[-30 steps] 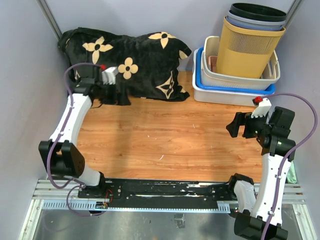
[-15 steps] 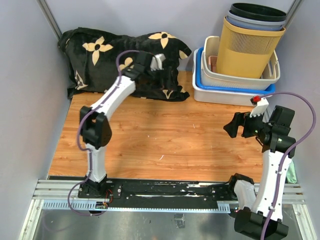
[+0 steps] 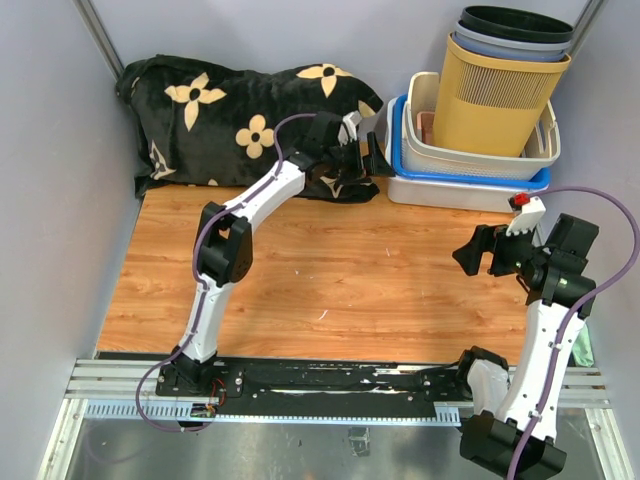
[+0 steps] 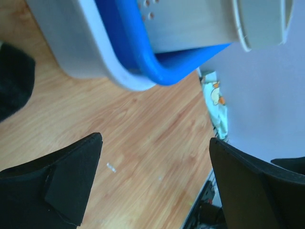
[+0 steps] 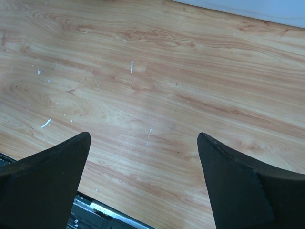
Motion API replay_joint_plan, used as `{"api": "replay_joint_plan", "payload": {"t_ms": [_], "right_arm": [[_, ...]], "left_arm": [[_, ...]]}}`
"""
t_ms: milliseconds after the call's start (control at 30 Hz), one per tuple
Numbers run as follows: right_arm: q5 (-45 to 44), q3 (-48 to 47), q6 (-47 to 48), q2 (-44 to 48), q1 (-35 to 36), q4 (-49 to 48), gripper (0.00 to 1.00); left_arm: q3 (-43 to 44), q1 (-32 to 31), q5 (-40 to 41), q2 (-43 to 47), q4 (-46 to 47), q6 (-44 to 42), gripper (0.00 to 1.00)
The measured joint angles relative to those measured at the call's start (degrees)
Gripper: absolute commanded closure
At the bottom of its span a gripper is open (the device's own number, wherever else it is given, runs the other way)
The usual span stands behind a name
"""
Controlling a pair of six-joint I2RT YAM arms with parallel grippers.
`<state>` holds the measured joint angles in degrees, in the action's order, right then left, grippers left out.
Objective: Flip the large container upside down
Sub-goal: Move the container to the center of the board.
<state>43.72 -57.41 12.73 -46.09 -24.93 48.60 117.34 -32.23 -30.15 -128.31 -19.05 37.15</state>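
The large container, a wide white tub (image 3: 450,192), stands upright at the back right of the wooden table. A blue tub (image 3: 470,178) and a cream basket (image 3: 480,158) are nested in it. My left gripper (image 3: 372,158) is open just left of the tub's left end, holding nothing. The left wrist view has the white tub's corner (image 4: 81,43) and the blue rim (image 4: 143,62) just beyond the open left gripper (image 4: 155,181). My right gripper (image 3: 478,250) hangs open over bare wood in front of the tub. In its wrist view the right gripper (image 5: 143,176) holds nothing.
A yellow slatted bin (image 3: 500,95) with darker bins (image 3: 515,30) nested inside stands in the cream basket. A black flowered blanket (image 3: 250,120) lies at the back left. A pale green cloth (image 3: 583,345) sits by the right wall. Grey walls close in both sides.
My left arm has swung from the far left, across the blanket, to the left end of the tubs. The right arm has barely shifted. Both grippers stay open.
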Motion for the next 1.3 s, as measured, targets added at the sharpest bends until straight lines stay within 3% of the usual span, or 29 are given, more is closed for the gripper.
{"api": "replay_joint_plan", "payload": {"t_ms": [233, 467, 533, 700, 800, 933, 1133, 1300], "right_arm": [[0.85, 0.0, 0.59, 0.02, -0.7, 0.33, 0.03], [1.16, 0.0, 0.85, 0.13, -0.72, 0.66, 0.03], [1.27, 0.0, 0.9, 0.2, -0.74, 0.76, 0.03], [1.27, 0.0, 0.98, 1.09, -0.76, 0.83, 0.03], [1.27, 0.0, 1.01, 1.57, -0.81, 0.9, 0.03], [1.27, 0.0, 1.03, 1.9, -0.85, 0.96, 0.03], [1.29, 0.0, 1.07, 2.58, -0.85, 0.98, 0.04], [1.27, 0.0, 1.14, 4.33, -0.85, 0.98, 0.03]], "left_arm": [[0.0, -0.04, 2.78, -3.58, 13.73, 8.24, 0.01], [4.68, -1.07, 9.6, -11.8, 17.68, 10.43, 0.03], [5.79, -1.66, 11.91, -12.33, 17.73, 9.55, 0.18], [8.48, -3.02, 14.53, -13.6, 18.99, 9.2, 0.76], [8.81, -2.93, 15.28, -13.6, 17.99, 15.32, 0.98], [9.99, -2.64, 15.5, -13.6, 15.87, 17.86, 1.0], [9.68, -2.91, 15.47, -13.35, 15.52, 15.19, 1.0], [1.86, -4.09, 14.29, -7.5, 14.14, 10.08, 1.0]]}}
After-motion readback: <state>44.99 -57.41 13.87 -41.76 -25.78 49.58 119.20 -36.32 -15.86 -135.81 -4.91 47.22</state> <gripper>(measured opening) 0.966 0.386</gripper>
